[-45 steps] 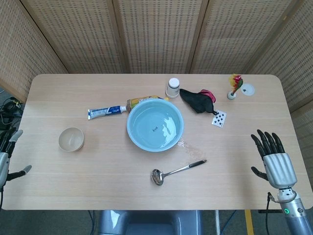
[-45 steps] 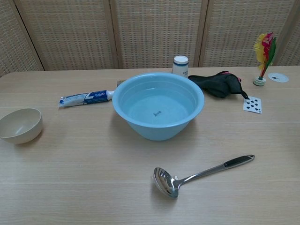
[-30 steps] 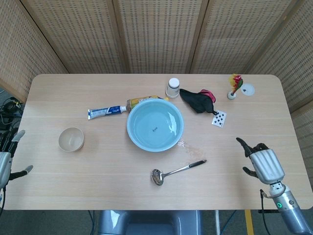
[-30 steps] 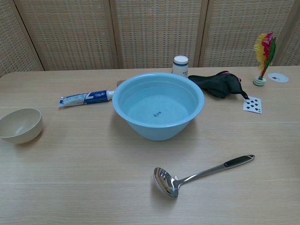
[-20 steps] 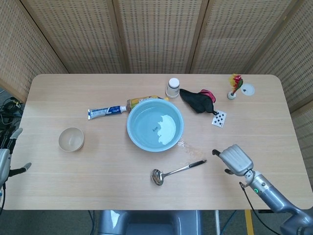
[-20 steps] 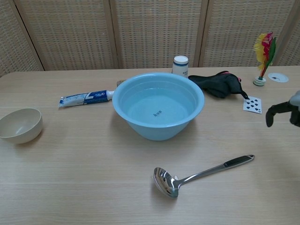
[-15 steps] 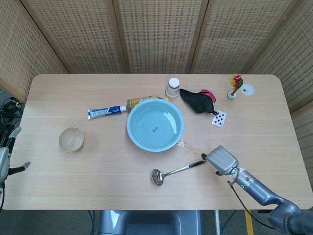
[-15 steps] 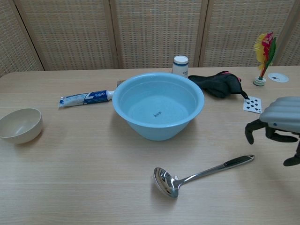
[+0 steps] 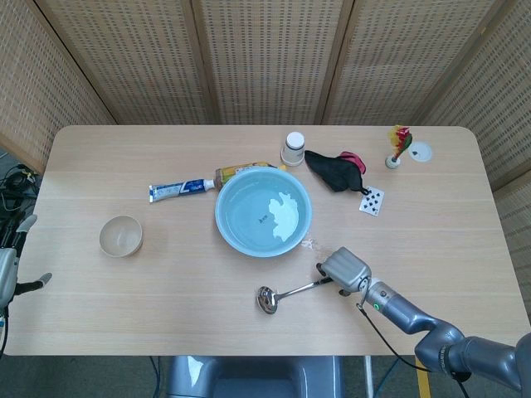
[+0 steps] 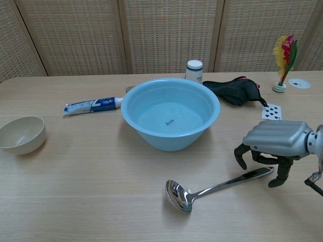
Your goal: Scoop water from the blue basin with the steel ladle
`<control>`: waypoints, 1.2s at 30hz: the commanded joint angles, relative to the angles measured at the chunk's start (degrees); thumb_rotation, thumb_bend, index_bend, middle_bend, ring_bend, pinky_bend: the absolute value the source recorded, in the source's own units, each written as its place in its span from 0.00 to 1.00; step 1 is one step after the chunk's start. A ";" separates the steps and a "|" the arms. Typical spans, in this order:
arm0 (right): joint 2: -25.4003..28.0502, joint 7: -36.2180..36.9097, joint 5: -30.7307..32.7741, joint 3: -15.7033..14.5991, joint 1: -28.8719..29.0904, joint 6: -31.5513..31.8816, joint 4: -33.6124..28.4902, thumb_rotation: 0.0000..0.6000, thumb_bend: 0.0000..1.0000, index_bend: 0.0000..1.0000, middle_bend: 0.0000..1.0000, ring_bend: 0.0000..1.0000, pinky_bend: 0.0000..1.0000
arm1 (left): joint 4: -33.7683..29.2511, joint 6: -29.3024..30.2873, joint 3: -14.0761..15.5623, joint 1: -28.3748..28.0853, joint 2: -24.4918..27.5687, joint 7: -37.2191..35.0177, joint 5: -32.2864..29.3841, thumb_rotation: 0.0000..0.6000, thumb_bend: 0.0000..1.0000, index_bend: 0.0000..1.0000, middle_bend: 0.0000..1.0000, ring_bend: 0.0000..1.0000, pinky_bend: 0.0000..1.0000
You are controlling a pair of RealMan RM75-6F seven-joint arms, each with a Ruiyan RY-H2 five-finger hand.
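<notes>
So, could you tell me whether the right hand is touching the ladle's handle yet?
Cannot tell. In the chest view the right hand arches over the ladle handle end, fingertips down either side; neither contact nor gap shows plainly.

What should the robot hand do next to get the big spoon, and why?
Probably lower the right hand and close its fingers on the steel ladle handle. The hand hovers right above the handle end with fingers curled down around it, and the ladle lies flat on the table, ungripped.

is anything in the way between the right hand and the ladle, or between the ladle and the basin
Nothing visible blocks either. The right hand hovers directly over the handle end of the steel ladle, fingers curled down around it, not yet closed on it. Only bare table lies between the ladle bowl and the blue basin.
</notes>
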 commanded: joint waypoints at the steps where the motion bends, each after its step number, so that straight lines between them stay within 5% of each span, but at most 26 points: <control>1: -1.18 0.08 0.70 0.11 0.31 -0.25 1.40 1.00 0.35 0.49 0.94 0.98 1.00 | -0.02 0.03 0.03 -0.02 -0.06 0.09 0.04 1.00 0.00 0.00 0.00 0.00 0.00; 36: -6.43 0.20 4.05 -0.68 1.51 -1.30 5.63 1.00 0.50 0.55 0.94 0.98 1.00 | 0.22 -0.40 0.17 -0.17 -0.20 0.06 -0.45 1.00 0.00 0.00 0.00 0.00 0.00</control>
